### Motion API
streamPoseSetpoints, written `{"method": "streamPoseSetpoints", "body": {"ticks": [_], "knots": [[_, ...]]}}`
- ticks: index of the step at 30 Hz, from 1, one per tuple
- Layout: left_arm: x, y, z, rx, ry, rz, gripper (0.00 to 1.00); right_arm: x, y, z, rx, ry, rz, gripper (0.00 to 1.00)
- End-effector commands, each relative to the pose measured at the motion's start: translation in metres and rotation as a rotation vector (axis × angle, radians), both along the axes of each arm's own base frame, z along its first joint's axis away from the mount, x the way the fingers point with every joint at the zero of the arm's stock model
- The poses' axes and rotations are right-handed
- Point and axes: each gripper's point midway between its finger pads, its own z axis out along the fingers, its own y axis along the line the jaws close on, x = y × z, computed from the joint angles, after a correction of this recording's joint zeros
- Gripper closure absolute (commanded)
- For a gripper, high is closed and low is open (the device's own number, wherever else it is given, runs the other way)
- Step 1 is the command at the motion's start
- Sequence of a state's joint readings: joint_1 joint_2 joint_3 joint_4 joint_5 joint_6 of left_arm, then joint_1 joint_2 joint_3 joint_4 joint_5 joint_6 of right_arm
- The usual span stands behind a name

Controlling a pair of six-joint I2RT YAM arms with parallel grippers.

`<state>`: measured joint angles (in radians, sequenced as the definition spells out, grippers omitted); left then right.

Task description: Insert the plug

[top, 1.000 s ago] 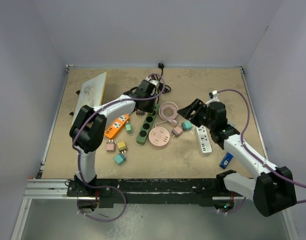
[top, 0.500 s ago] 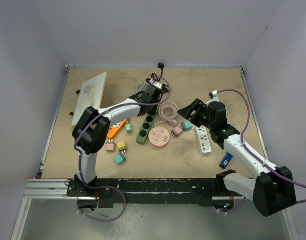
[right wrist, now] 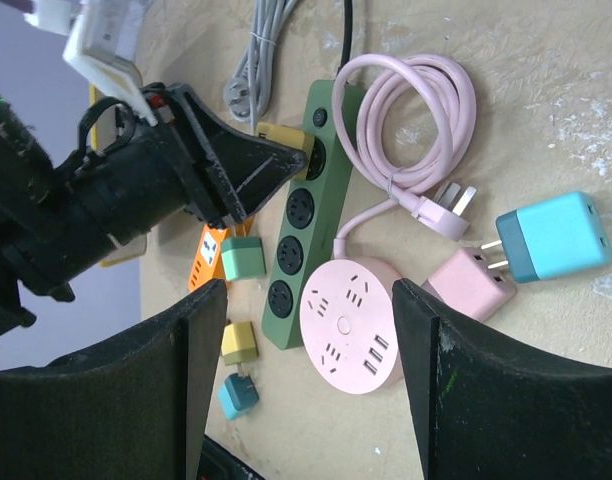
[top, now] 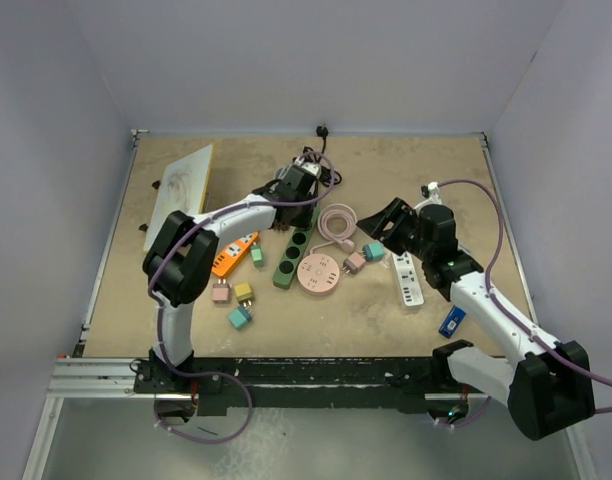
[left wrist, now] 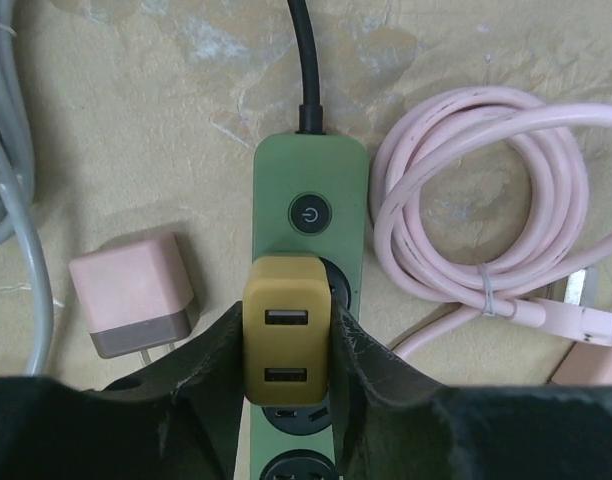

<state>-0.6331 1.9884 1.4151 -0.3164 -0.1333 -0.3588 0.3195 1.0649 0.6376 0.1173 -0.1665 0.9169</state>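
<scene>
Top view: left gripper (top: 298, 186) over the green power strip's (top: 289, 262) far end, mid-table. Left wrist: jaws clamp the yellow plug (left wrist: 286, 345) at the socket beside the switch; I'd press straight down, keeping it square. Right wrist: right gripper (right wrist: 308, 292) spread wide, empty

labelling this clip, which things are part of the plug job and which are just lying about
In the job: yellow plug, left gripper, green power strip.
Lying about: pink round socket, pink cable, white strip, orange strip, teal adapter.
</scene>
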Motion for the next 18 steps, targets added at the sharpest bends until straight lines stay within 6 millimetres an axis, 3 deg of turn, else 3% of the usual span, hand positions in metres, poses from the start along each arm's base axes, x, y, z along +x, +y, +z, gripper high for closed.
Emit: {"method": "streamPoseSetpoints", "body": {"ticks": [1, 6, 10, 13, 18], "knots": [[-0.04, 0.024, -0.044, 0.127, 0.25, -0.001, 0.63, 0.009, -0.003, 0.035, 0.021, -0.089, -0.03, 0.31], [-0.007, 0.005, 0.019, 0.063, 0.119, -0.007, 0.5, 0.008, -0.003, 0.036, 0.027, -0.095, -0.03, 0.31], [0.006, 0.001, 0.05, 0.029, 0.045, 0.012, 0.42, 0.007, -0.003, 0.038, 0.031, -0.1, -0.027, 0.31], [0.012, 0.007, 0.057, 0.053, 0.013, 0.041, 0.42, 0.006, -0.004, 0.039, 0.029, -0.104, -0.027, 0.31], [0.008, 0.001, 0.045, 0.065, 0.071, 0.003, 0.51, 0.003, -0.007, 0.038, 0.021, -0.103, -0.034, 0.3]]}}
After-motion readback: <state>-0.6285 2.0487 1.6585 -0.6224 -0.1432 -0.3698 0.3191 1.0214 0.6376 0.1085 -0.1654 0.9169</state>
